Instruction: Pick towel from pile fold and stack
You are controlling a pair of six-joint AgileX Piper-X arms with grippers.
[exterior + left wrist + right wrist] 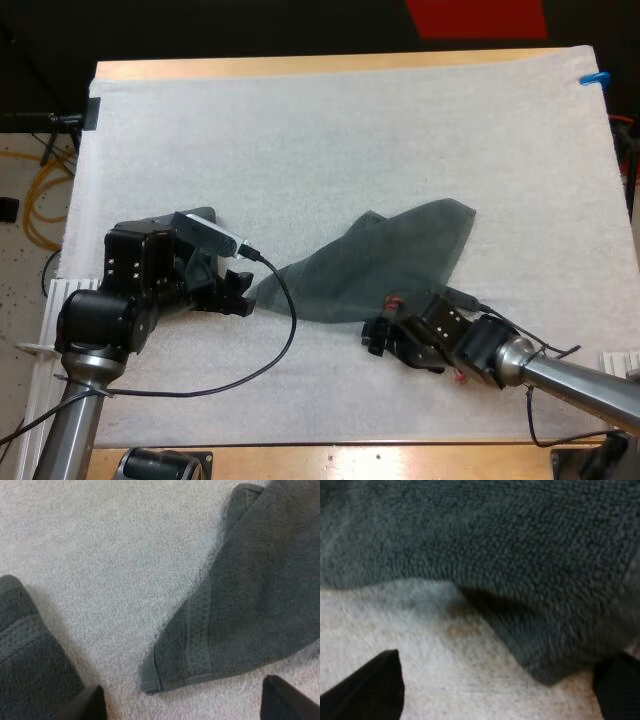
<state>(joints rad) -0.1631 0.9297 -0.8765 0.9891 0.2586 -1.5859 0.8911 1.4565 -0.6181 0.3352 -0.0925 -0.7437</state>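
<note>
Starting at the left, we have our left pincer (238, 292) high over the white mat (330, 130), its tip above the near-left corner of the towel (385, 262). Seen from the left wrist, its fingers (82, 705) stand apart and clear of everything. Bare mat lies between them, and the towel's hemmed corner rests flat just ahead of the gap. A second piece of dark cloth (27, 655) lies beside one finger, apart from that corner. It does not belong to the same towel.

The towel is dark grey-green and sits in the middle of the mat. It runs on a slant from its narrow corner by the left pincer to a wider end farther off and to the right. It lies low on the mat, with neither pincer holding it.

Our right pincer (372, 335) is at the towel's near edge, low over the mat. From the right wrist, its fingers (372, 685) are apart with bare mat between them. The towel's edge lies just ahead of the gap, and one corner comes close to a finger. We cannot tell whether they touch. The mat covers a wooden counter (300, 68), whose edge shows along the far side.
</note>
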